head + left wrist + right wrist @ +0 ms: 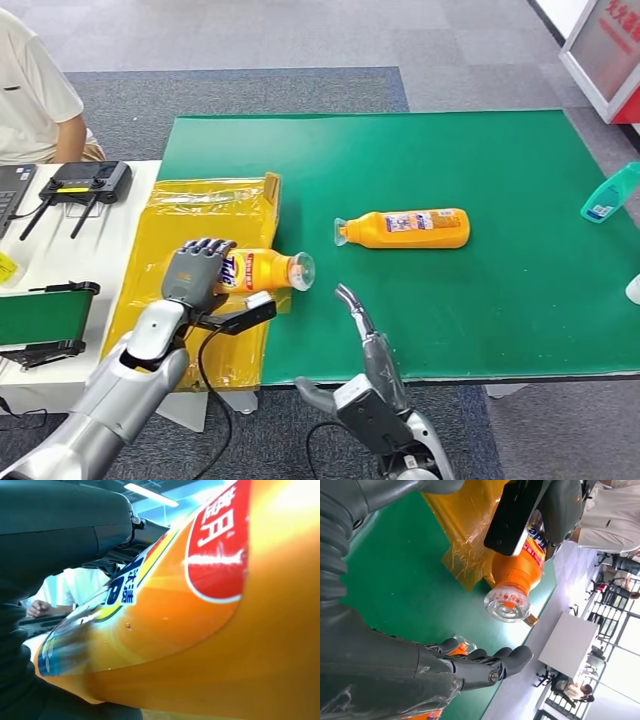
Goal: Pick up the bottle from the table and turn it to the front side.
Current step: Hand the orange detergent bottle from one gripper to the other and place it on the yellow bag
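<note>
My left hand (195, 273) grips an orange bottle (264, 270) with a clear cap, held lying sideways just above the yellow sheet, cap toward the right. Up close, the left wrist view shows the bottle's orange body (211, 645) with a red label against my hand (56, 525). From the right wrist view the same bottle (516, 572) appears cap-first under my left hand (561, 505). My right hand (362, 330) hovers open near the table's front edge, fingers straight (490, 662), holding nothing. A second orange bottle (407, 229) lies on its side on the green mat (490, 160).
A yellow plastic sheet (196, 215) covers the mat's left part. A teal spray bottle (610, 192) lies at the right edge. A black controller (84, 182) and a small green-topped stand (45, 315) sit on the white table at left, where a person in a white shirt (30, 90) sits.
</note>
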Robot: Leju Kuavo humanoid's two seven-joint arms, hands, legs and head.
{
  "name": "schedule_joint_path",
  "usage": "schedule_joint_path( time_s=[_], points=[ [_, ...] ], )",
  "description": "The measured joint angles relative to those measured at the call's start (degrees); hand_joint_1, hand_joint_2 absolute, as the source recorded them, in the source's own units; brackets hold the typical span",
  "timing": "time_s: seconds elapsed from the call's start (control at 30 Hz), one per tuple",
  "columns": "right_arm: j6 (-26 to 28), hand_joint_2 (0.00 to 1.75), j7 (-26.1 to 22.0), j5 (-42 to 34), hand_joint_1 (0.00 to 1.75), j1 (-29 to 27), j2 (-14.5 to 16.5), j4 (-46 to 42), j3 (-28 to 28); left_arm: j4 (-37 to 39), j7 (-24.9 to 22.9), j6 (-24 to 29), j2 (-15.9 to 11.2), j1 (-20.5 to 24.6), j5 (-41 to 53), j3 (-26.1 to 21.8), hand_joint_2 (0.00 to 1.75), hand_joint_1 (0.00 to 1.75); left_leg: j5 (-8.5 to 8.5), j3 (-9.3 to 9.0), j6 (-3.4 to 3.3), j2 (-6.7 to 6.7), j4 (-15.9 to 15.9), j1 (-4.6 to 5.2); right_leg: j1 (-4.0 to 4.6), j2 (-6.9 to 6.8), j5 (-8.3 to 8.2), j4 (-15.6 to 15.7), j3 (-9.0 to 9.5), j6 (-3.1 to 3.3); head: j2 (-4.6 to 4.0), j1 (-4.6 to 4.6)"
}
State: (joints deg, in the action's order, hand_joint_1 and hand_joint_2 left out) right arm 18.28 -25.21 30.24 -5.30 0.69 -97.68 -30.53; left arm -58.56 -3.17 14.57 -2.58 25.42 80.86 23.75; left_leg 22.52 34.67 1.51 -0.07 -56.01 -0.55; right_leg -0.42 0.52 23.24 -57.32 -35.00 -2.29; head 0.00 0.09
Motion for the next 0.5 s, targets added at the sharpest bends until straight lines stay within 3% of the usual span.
schedule_joint_path(
  time_s=[0.5],
  points=[
    [1.92,1.75,-0.41,-0.34,0.0,0.15,-0.85,-2.29,0.2,13.89,-1.65,-0.88,3.49,7.71,-1.51,0.9,1.75,1.75,-0.01,0.01,0.01,0.0,0.0,0.0,0.0,0.0,0.0,0.0,0.0,0.0,0.0,0.0]
  ],
)
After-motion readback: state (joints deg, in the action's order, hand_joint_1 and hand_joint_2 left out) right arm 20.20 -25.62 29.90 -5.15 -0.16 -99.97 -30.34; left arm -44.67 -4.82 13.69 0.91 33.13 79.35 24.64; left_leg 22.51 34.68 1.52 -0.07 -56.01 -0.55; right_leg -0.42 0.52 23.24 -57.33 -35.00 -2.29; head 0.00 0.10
